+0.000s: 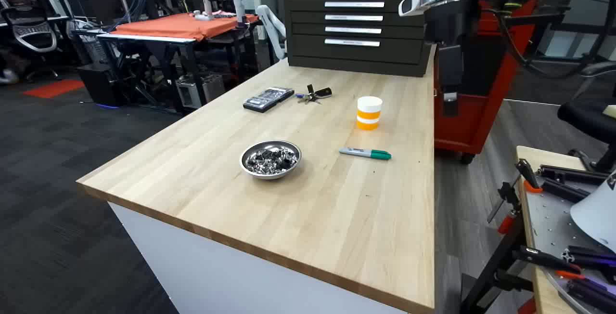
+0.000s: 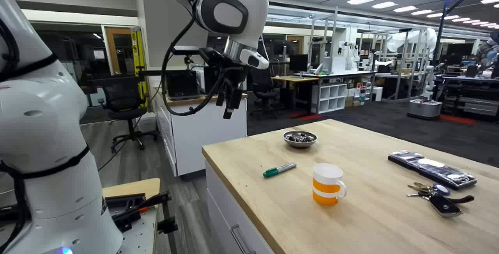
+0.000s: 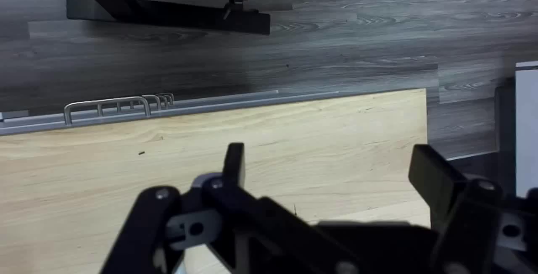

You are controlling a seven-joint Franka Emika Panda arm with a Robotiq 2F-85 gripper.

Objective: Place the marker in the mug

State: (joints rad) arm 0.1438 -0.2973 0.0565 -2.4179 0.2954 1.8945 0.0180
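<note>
End effector (image 3: 330,169) released: my fingers (image 3: 235,161) spread wide, raised in the air, well apart from the objects; wood of the table (image 1: 313,227) shows between them in the wrist view. Marker (image 2: 279,170) lies flat near the long edge facing my base (image 2: 66,215), green cap toward that edge. Mug (image 2: 325,187), banded orange and white, stands upright near the same edge, close to the marker but apart; mouth up, bottom of its inside hidden. Metal bowl (image 2: 299,144), farther in, holds small silver and black pieces. Flat case (image 1: 268,99), nearer the opposite long edge: contents unclear. Drawer chest (image 1: 356,23) at a short edge: lettering appears to read KENNEDY. Marker print: too small to read.
</note>
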